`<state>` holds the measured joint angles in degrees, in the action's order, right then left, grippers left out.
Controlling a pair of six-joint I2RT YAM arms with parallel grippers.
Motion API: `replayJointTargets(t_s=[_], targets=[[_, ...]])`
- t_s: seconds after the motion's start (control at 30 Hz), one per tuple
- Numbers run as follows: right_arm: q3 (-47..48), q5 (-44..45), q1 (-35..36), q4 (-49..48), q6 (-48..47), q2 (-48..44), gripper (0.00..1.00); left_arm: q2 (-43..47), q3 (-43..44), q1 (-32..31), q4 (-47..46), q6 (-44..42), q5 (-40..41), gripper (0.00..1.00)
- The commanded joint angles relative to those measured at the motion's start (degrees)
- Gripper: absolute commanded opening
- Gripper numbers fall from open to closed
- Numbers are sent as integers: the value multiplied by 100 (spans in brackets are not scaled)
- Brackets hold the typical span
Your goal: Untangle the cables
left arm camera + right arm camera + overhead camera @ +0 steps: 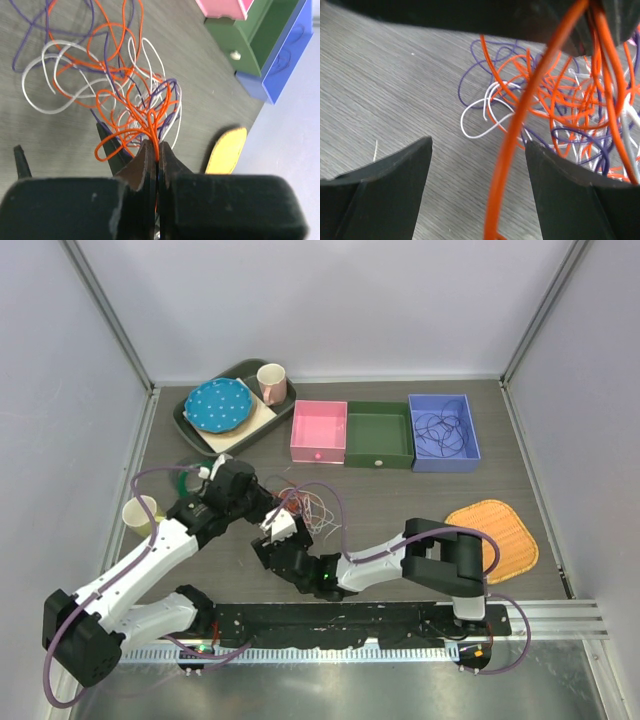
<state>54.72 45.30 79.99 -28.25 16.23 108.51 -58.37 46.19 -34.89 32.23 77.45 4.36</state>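
In the overhead view the two arms meet at the centre of the frame and cover much of the cables [312, 506]. Only a small fan of red-orange and white loops shows to their right, and neither claw's tips can be made out there.

The left wrist view shows the left gripper [158, 150] clenched on a bunch of red-orange strands at the lower centre. Purple strands run close beside the bunch, and how many strands are pinched cannot be counted. The rest of the tangle spreads across the upper left of that frame on the table [60, 140], with several loops cut off by the top edge.

In the right wrist view the right gripper [477, 172] is released, its jaws wide apart and grasping nothing. A blurred red-orange loop [520, 145] hangs between them, nearer the right-hand finger, and leaves by the bottom edge. Whether it touches that finger cannot be told. A dark shape along the top edge hides where the strands rise.

A roll of tape with a green core lies half hidden behind the left arm, upper left of the tangle. Dark purple cables [440, 432] sit coiled in the blue box [444, 398].

There is bare table to the right of the tangle, as far as the orange woven mat [492, 537]. The pink box [318, 425] and green box [378, 430] stand behind. A yellow cup [140, 512] stands just beside the left arm.
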Motion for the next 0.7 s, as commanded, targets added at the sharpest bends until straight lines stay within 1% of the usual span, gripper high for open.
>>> replayJointTargets(t_s=[0.0, 0.07, 0.1, 0.17, 0.2, 0.23, 0.27, 0.3, 0.37, 0.4, 0.43, 0.47, 0.5, 0.53, 0.57, 0.6, 0.63, 0.67], targets=[[241, -10, -325, -664, -84, 231, 78, 133, -31, -70, -225, 51, -199, 0], [198, -83, -361, -979, -312, 320, 67, 107, -14, -70, -234, 33, -181, 0], [180, -187, -361, -1094, -357, 364, 56, 98, 3, -70, -217, 33, -181, 0], [-12, -232, -361, -1611, -498, 373, 51, 63, 21, -70, -226, 24, -207, 0], [-92, -363, -370, -1822, -559, 373, 45, 62, 21, -70, -261, 25, -208, 0], [-163, -373, -370, -2207, -646, 373, 43, 54, 12, -70, -270, 33, -216, 0], [-276, -381, -370, -2324, -726, 347, 38, 28, 12, -70, -287, 42, -216, 0], [-321, -381, -370, -2404, -752, 320, 26, 19, 21, -70, -287, 16, -216, 0], [-444, -495, -361, -2230, -561, 92, 19, -16, 56, -70, -270, -10, -147, 0], [-505, -574, -352, -2116, -490, -30, 12, -34, 82, -70, -235, -45, -42, 0], [-558, -714, -352, -1793, -367, -293, 7, -43, 117, -70, -217, -115, 38, 0], [-733, -785, -343, -1633, -105, -487, 1, -69, 205, -70, -173, -177, 134, 0], [-848, -873, -335, -1509, 72, -663, 1, -104, 232, -61, -103, -212, 396, 0], [-971, -926, -334, -1169, 230, -856, 1, -122, 276, -44, -50, -308, 486, 0], [-1198, -1161, -334, -983, 406, -1336, 1, -139, 346, -9, -15, -379, 583, 0], [-1340, -1294, -308, -702, 668, -1576, 1, -192, 390, 9, 46, -432, 897, 0], [-1489, -1409, -308, -604, 810, -1866, 1, -236, 434, 44, 116, -493, 1039, 0], [-1795, -1732, -317, -533, 933, -2364, 1, -271, 513, 96, 187, -581, 1188, 0]])
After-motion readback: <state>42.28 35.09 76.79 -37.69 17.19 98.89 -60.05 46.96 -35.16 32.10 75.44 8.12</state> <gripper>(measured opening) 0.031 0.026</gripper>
